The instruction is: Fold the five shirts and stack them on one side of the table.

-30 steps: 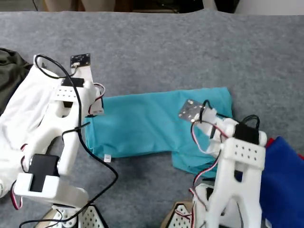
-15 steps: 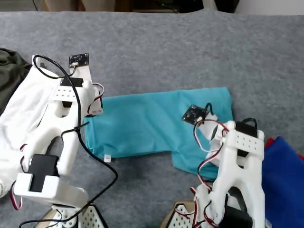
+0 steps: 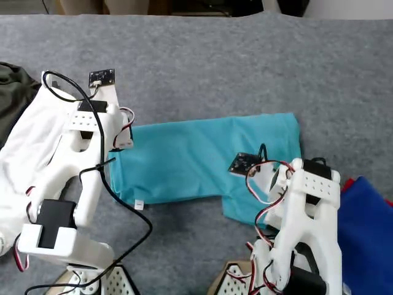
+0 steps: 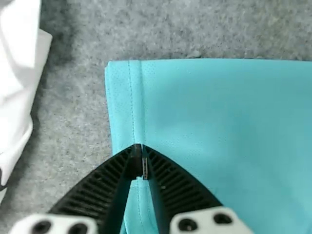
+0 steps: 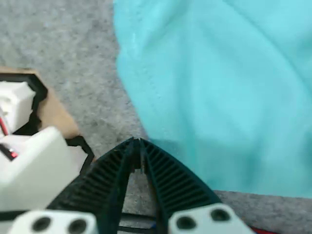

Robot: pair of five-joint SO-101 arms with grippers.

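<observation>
A teal shirt [image 3: 196, 160] lies flat and partly folded in the middle of the grey table. In the left wrist view my left gripper [image 4: 138, 163] is shut, its tips resting on the stitched hem at the end of the teal shirt [image 4: 219, 122] nearest the white shirt. My right gripper [image 5: 137, 153] is shut with nothing in it. It hangs over the grey cloth just off the near edge of the teal shirt [image 5: 219, 87], close to its lower flap.
A white shirt [image 3: 24, 141] lies crumpled at the left under the left arm, with a dark olive shirt [image 3: 12, 86] behind it. A blue shirt [image 3: 365, 227] and a bit of red cloth [image 3: 350, 182] lie at the right. The right arm's base [image 5: 24, 156] stands close by.
The right arm has drawn back from over the teal shirt toward the table's near edge. The left arm has stayed still.
</observation>
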